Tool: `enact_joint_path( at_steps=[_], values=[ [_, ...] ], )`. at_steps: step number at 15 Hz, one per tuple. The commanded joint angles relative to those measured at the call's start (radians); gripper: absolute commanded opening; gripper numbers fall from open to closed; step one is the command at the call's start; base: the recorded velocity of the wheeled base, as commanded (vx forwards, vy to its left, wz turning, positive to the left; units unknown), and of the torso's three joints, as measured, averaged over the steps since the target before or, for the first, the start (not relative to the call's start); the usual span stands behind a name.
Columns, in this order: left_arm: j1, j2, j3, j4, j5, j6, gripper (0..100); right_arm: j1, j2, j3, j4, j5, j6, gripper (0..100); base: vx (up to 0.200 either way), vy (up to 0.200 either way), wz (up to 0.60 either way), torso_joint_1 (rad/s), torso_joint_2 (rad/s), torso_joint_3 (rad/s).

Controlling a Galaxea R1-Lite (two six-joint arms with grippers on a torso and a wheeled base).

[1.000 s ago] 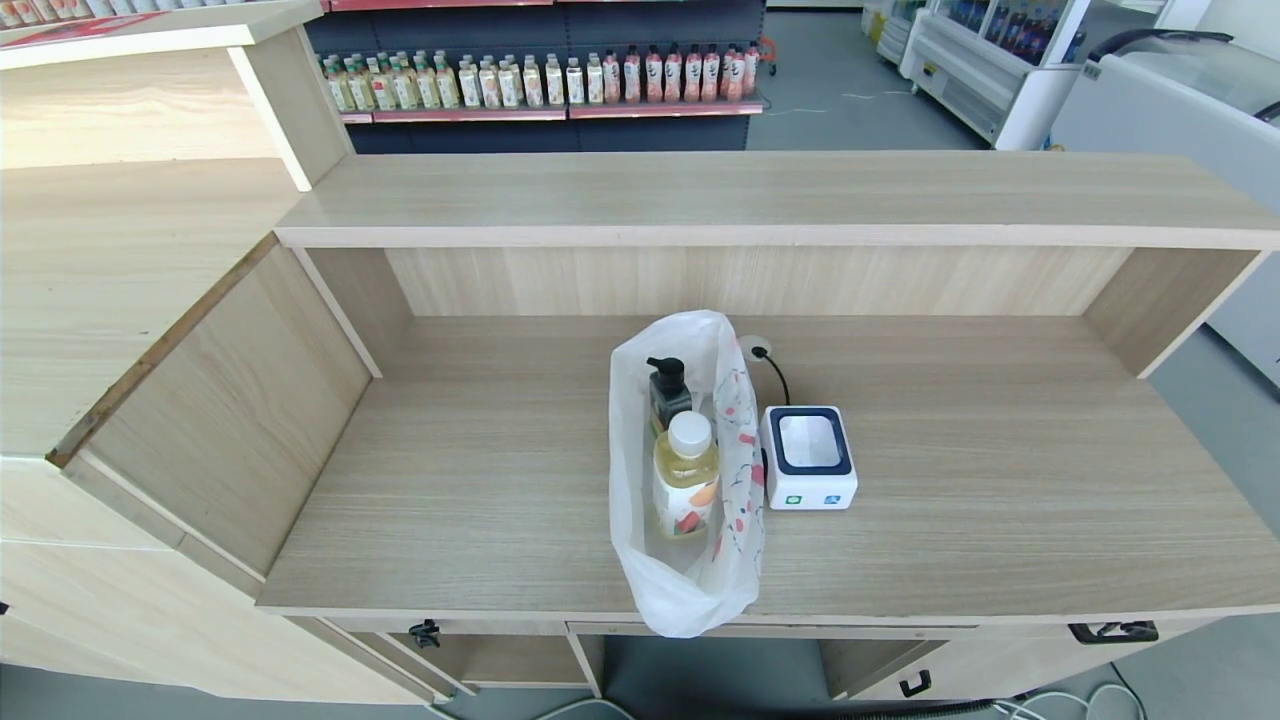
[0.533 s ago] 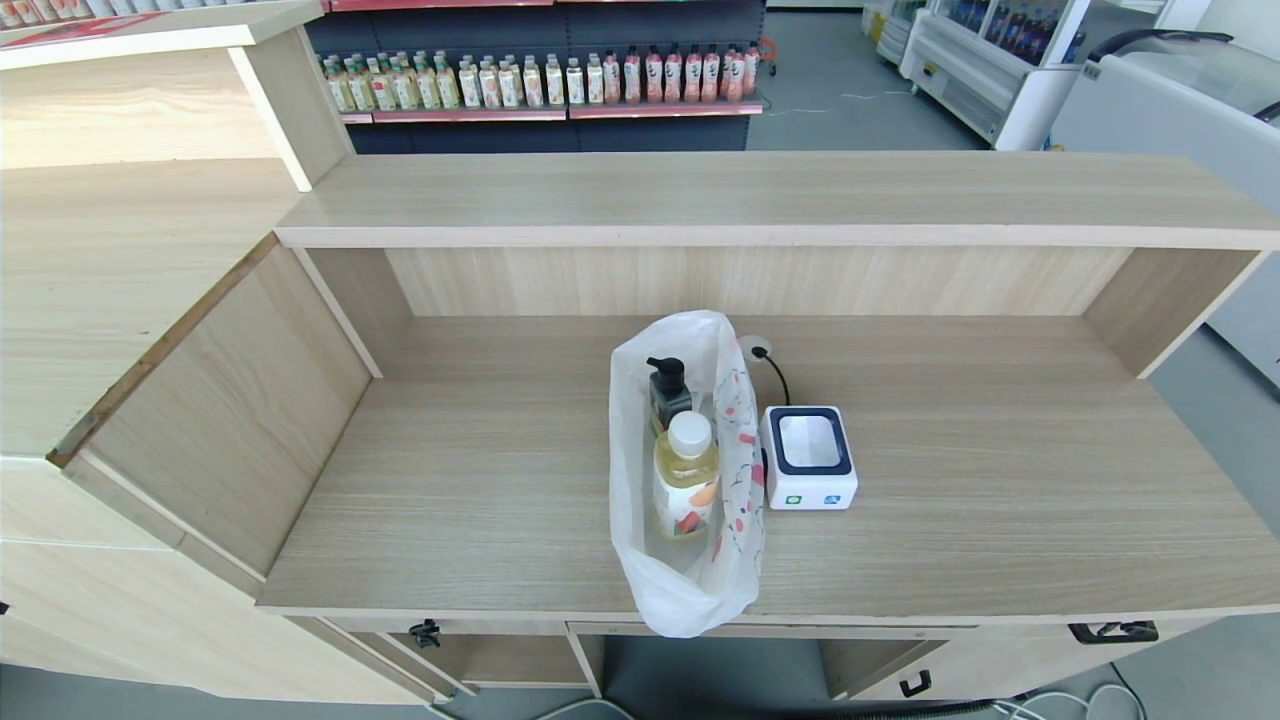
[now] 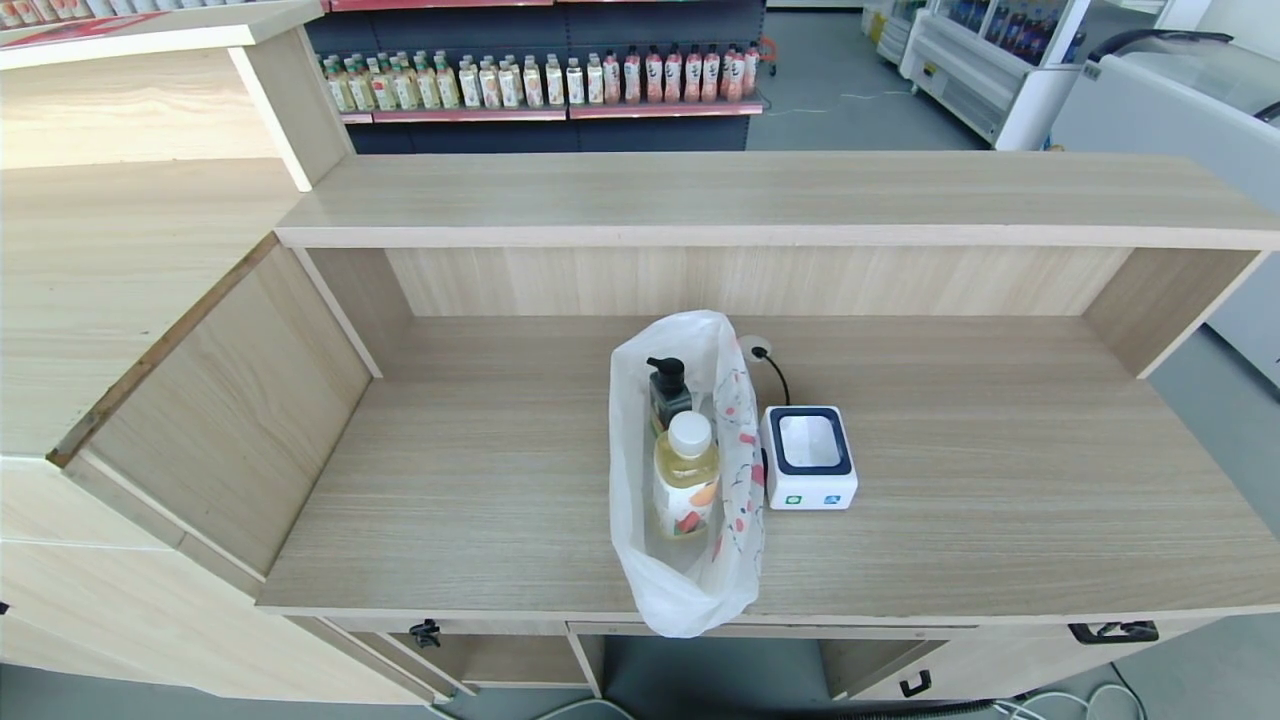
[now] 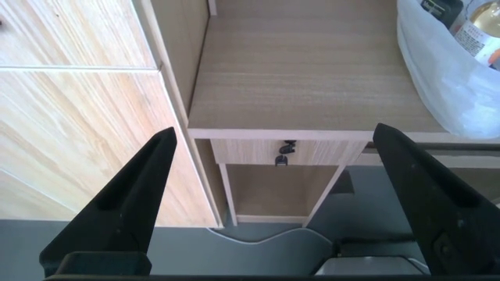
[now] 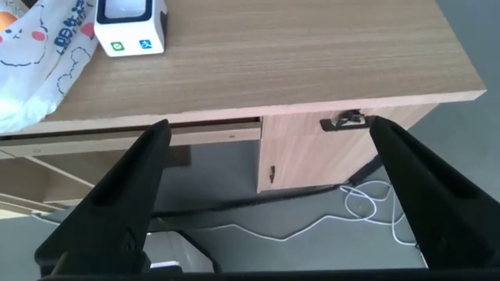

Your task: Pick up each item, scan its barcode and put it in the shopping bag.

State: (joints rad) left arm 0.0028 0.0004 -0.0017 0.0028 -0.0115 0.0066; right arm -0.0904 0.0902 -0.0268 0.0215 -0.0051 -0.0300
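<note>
A white plastic shopping bag (image 3: 685, 560) stands open in the middle of the wooden counter (image 3: 1000, 500). Inside it stand a yellow drink bottle (image 3: 686, 475) with a white cap and, behind it, a dark pump bottle (image 3: 669, 395). Just right of the bag sits the white barcode scanner (image 3: 808, 456), its window facing up. My left gripper (image 4: 273, 203) hangs open above and in front of the counter's front left edge, with the bag (image 4: 445, 70) off to one side. My right gripper (image 5: 269, 195) is open above and in front of the front right edge, and the scanner (image 5: 129, 23) and bag (image 5: 39, 62) lie beyond it.
A raised wooden ledge (image 3: 780, 195) runs along the back of the counter, with side walls at both ends. The scanner's black cable (image 3: 775, 372) runs to a hole behind it. Drawers with key locks (image 4: 283, 152) (image 5: 344, 121) sit under the front edge. Cables (image 5: 367, 207) lie on the floor.
</note>
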Motion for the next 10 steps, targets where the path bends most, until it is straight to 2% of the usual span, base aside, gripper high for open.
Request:
enact_joint_path(
  at_steps=[1, 10],
  values=[
    [0.0, 0.0, 0.0, 0.0, 0.001, 0.001, 100, 0.001, 0.006, 0.001, 0.0, 0.002, 0.002, 100, 0.0, -0.2, 0.0, 0.002, 0.0, 0.002],
    [0.002, 0.0, 0.0, 0.0, -0.001, 0.003, 100, 0.0, 0.008, -0.001, 0.0, 0.001, -0.001, 100, 0.0, -0.2, 0.0, 0.003, 0.0, 0.002]
  ],
)
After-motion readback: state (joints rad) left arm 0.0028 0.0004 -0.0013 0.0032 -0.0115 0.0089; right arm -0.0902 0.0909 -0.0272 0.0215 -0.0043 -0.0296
